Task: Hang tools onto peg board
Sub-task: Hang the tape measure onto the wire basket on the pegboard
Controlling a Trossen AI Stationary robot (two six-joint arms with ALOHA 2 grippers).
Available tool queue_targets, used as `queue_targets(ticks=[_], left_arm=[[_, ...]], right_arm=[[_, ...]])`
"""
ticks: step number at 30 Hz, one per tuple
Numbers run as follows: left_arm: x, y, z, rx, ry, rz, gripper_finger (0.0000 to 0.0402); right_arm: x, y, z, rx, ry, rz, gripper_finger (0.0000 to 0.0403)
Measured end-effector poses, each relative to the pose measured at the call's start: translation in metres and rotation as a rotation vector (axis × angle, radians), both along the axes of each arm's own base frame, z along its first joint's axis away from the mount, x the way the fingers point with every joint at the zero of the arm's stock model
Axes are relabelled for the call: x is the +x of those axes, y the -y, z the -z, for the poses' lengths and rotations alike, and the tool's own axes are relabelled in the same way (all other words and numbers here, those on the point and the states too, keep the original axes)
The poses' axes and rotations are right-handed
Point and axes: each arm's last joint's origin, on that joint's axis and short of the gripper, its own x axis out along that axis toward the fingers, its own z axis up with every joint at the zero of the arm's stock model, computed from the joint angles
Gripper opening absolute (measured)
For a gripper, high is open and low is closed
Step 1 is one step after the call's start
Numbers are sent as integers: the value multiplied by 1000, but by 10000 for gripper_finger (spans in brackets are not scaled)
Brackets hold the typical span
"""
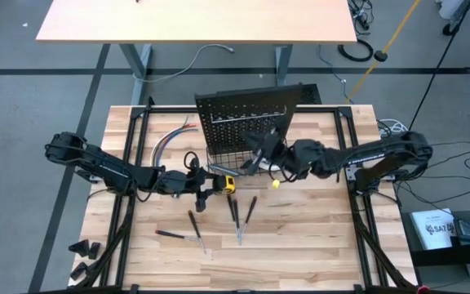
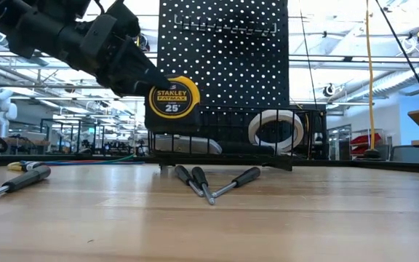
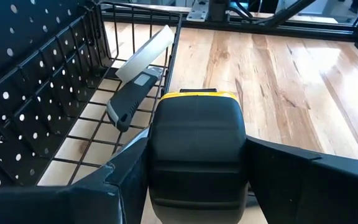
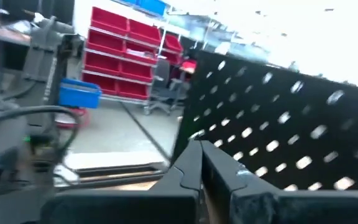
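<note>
The left gripper point(image 3: 197, 186) is holding the yellow-black tape measure point(image 2: 173, 100) between wide-standing fingers, above the front rim of the wire basket point(image 2: 224, 138) at the foot of the peg board point(image 2: 224, 51). To do this well, I think it should be carrying the tape measure forward over the rim, clear of the utility knife point(image 3: 135, 93) lying just beyond, then releasing low. The right gripper point(image 4: 201, 162) is moving shut beside the board. A row of hooks is visible, and the tape roll point(image 2: 276, 131) is partly hidden by wires.
</note>
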Motion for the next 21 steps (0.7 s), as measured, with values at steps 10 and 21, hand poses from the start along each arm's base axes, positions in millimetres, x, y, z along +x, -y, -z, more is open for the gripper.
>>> queue_targets(ticks=[10, 21], left_arm=[[0, 0, 0, -24, -1, -5, 221], [0, 0, 0, -24, -3, -3, 221]], right_arm=[[-11, 32, -60, -92, 99, 55, 0], [-12, 81, -63, -25, 64, 200, 0]])
